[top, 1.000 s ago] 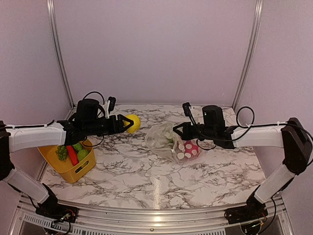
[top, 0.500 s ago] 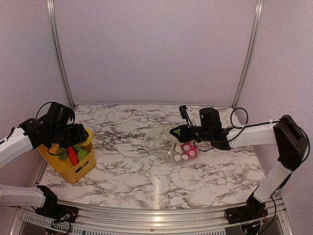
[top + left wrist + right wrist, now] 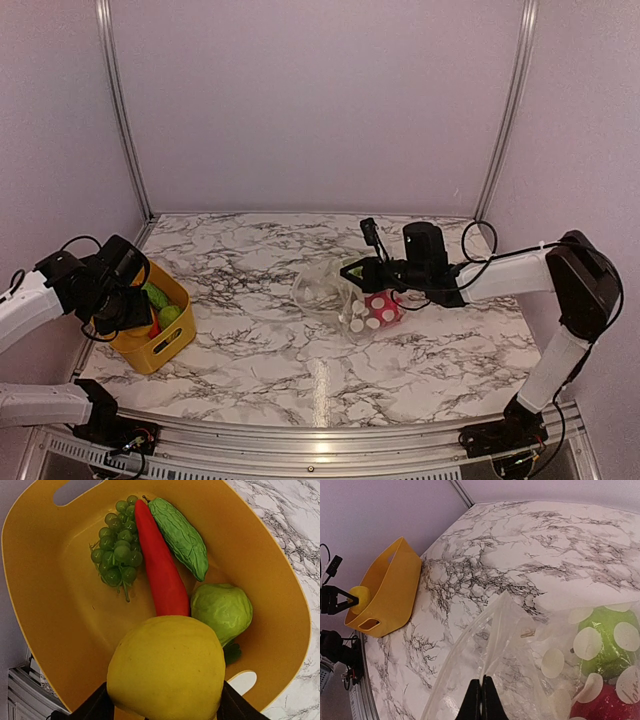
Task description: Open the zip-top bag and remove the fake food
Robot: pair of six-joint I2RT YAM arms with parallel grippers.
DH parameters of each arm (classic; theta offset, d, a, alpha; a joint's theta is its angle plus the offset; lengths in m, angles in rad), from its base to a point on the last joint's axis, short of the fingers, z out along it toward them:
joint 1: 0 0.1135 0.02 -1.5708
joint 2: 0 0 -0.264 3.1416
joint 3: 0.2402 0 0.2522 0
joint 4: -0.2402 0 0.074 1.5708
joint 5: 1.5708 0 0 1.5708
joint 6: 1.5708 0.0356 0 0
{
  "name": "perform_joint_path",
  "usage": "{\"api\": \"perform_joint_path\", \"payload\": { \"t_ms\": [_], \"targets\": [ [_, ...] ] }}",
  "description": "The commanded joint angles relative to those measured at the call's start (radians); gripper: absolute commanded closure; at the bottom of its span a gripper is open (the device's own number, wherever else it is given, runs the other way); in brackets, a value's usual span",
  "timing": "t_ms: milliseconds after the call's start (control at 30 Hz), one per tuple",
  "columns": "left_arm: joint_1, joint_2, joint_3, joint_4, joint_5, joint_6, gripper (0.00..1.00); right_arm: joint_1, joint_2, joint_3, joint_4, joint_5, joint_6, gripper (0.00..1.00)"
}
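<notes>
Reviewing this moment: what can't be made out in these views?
Left wrist view: the yellow fruit hides the fingertips of the left pincer; whether it touches the yellow basket is unclear.
Top view: that fruit cannot be picked out beneath the left arm.
Right wrist view: frame edges cut off the green piece and red piece inside the zip-top bag that the shut right pincer pinches; their count is unknown.

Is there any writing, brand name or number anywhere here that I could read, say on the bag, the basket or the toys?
None: no words, numbers or signs can be read in any view.
The zip-top bag bears only pale round dots.
The yellow basket and the fake food show no label.
</notes>
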Motion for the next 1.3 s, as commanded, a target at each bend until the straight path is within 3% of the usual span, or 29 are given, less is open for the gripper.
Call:
{"api": "perform_joint_path", "payload": {
  "t_ms": [0, 100, 300, 500, 667, 867, 1067, 1267],
  "targets": [
    [0.003, 0.010, -0.023, -0.064, -0.015, -0.011, 0.30, -0.009, 0.005, 0.045, 0.027, -0.027, 0.007, 1.00],
    [0.003, 0.007, -0.025, -0.071, -0.022, -0.017, 0.24, -0.009, 0.000, 0.050, 0.018, -0.027, 0.003, 1.00],
    [0.003, 0.008, -0.008, -0.071, -0.018, -0.009, 0.03, -0.008, -0.001, 0.059, 0.006, -0.032, -0.001, 1.00],
    [0.003, -0.046, 0.050, 0.039, 0.050, 0.075, 0.01, -0.009, 0.008, 0.076, 0.011, -0.058, 0.003, 1.00],
    [0.003, -0.101, 0.047, 0.268, 0.168, 0.135, 0.01, -0.004, 0.003, 0.102, 0.005, -0.070, 0.001, 1.00],
    [-0.014, -0.055, -0.044, 0.623, 0.381, 0.166, 0.01, 0.010, 0.003, 0.122, 0.005, -0.073, 0.007, 1.00],
    [-0.098, 0.112, -0.108, 1.027, 0.491, 0.129, 0.02, 0.050, 0.010, 0.155, -0.003, -0.062, 0.012, 1.00],
    [-0.189, 0.336, -0.097, 1.310, 0.541, 0.096, 0.17, 0.100, 0.028, 0.201, -0.014, -0.039, 0.020, 1.00]
  ]
}}
